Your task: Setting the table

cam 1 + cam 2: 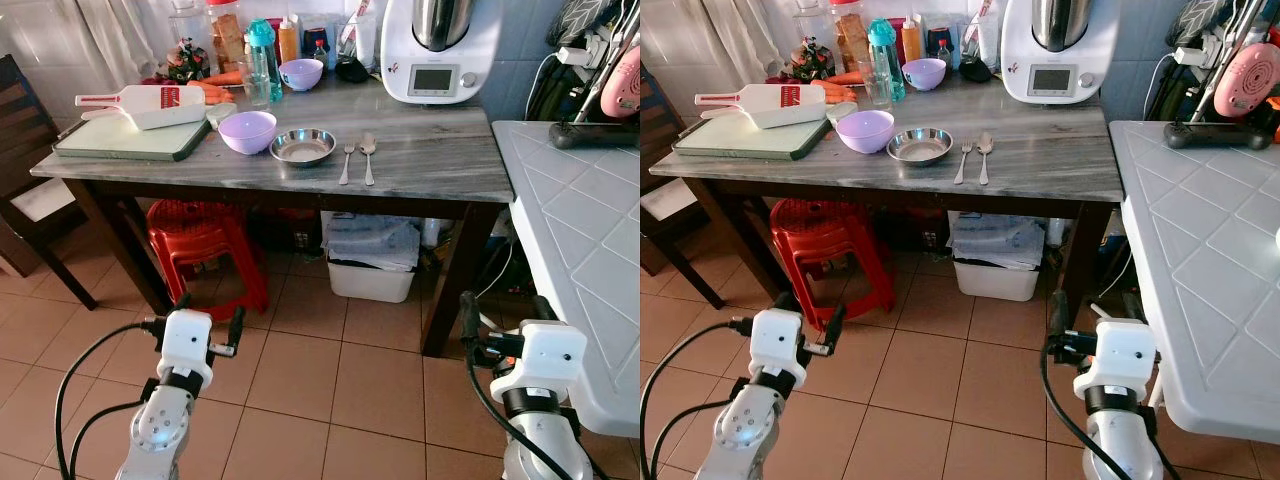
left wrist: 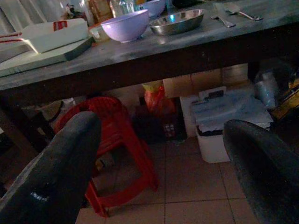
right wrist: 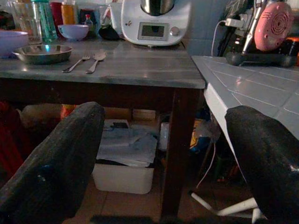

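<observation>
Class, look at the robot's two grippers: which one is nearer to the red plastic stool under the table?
Left. The left gripper hangs just in front of the red stool; the right gripper is off to its right, beside the table leg.

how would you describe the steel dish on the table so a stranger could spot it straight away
Find the grey marble-topped table with the white kitchen machine at its back. Near the front edge, the steel dish sits between a lilac bowl and a fork and spoon. It is the only shallow, shiny metal dish there.
</observation>
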Robot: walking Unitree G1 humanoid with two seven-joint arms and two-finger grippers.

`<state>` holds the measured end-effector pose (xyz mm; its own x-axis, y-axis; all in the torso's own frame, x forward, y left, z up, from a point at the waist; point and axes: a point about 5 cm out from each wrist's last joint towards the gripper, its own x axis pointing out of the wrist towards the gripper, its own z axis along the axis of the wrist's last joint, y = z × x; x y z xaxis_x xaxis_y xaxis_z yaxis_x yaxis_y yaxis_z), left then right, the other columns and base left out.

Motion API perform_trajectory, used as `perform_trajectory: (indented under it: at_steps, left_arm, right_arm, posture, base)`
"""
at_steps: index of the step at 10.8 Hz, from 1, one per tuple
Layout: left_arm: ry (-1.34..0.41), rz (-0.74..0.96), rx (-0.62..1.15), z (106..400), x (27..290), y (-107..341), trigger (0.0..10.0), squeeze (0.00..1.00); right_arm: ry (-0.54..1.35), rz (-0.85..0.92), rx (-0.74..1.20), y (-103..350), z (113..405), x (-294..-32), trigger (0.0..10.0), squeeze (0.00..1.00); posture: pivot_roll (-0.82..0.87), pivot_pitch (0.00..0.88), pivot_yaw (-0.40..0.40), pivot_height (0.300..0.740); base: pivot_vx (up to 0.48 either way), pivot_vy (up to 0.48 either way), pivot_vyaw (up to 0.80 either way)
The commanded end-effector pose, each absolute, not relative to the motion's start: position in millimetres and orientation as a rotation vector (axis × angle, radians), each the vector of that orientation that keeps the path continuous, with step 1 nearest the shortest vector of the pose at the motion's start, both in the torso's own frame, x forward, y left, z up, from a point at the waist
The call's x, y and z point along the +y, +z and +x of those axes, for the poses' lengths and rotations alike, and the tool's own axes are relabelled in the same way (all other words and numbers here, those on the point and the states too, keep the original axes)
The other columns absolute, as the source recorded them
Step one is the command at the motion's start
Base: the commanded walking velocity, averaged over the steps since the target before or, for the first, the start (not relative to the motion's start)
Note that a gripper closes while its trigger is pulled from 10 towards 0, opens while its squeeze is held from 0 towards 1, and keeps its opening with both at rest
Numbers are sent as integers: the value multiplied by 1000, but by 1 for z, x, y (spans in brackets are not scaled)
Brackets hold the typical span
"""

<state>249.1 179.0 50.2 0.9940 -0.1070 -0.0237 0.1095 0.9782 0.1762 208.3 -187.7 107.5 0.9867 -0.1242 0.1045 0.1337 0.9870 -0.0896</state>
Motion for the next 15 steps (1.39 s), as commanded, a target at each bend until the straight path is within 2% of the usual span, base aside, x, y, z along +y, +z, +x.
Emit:
perform_trajectory:
  at_steps: [1, 15]
  left_arm:
    - [-118, 186, 7, 251, 179, 55, 10000, 0]
    - [-141, 178, 2, 257, 168, 71, 10000, 0]
  right_arm:
    - [-120, -92, -107, 110, 209, -186, 10000, 0]
    - [-130, -93, -108, 108, 216, -184, 10000, 0]
  posture:
    - [26, 0, 80, 740]
    - [31, 0, 98, 740]
  base:
    - [0, -244, 0]
    - [0, -334, 0]
